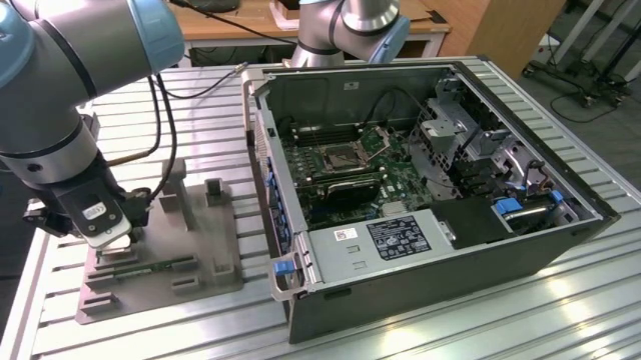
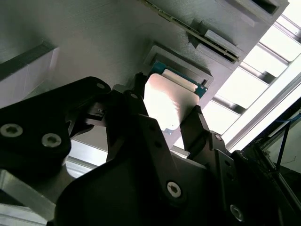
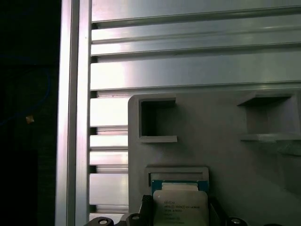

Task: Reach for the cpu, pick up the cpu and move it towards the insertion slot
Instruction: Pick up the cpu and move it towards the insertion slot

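The cpu [image 2: 171,101], a flat square chip with a silvery face and a green rim, lies at a shallow square recess [image 3: 177,170] of the grey fixture [image 1: 206,255]. My gripper [image 2: 168,104] stands right over it at the exterior view's left [image 1: 112,244], and its black fingers [image 2: 197,123] press on two opposite edges of the chip. In the first wrist view the cpu [image 3: 180,205] sits between the fingertips. The insertion slot [image 1: 338,157], a silver-framed socket with a dark centre, is on the motherboard inside the open computer case [image 1: 421,262].
The fixture carries upright blocks [image 1: 213,191] and a memory stick [image 1: 150,266] lying in a groove. The case walls rise around the motherboard, with a drive cage [image 1: 455,131] at its far side. Another arm's base [image 1: 346,30] stands behind the case. The table [image 1: 521,322] is ribbed aluminium.
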You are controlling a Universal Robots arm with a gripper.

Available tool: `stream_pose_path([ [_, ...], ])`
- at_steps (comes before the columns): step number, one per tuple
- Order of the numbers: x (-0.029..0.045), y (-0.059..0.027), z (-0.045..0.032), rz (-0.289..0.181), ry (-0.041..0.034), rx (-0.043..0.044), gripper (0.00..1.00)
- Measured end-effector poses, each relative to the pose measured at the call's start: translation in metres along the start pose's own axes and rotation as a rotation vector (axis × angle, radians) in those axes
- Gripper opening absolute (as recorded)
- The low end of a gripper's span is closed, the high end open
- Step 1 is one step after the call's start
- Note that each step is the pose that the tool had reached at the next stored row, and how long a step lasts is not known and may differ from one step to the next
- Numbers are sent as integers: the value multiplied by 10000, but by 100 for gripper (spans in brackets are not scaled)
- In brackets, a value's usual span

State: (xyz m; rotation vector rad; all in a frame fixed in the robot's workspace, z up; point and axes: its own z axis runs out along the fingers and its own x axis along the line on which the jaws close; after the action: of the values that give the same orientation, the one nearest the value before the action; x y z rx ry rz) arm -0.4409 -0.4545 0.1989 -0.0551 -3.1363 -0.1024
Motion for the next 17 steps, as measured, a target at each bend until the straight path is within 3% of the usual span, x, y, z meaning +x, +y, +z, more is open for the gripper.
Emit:
stream_pose_path([
  [17,-9,7,-99,1,1,-10,54],
])
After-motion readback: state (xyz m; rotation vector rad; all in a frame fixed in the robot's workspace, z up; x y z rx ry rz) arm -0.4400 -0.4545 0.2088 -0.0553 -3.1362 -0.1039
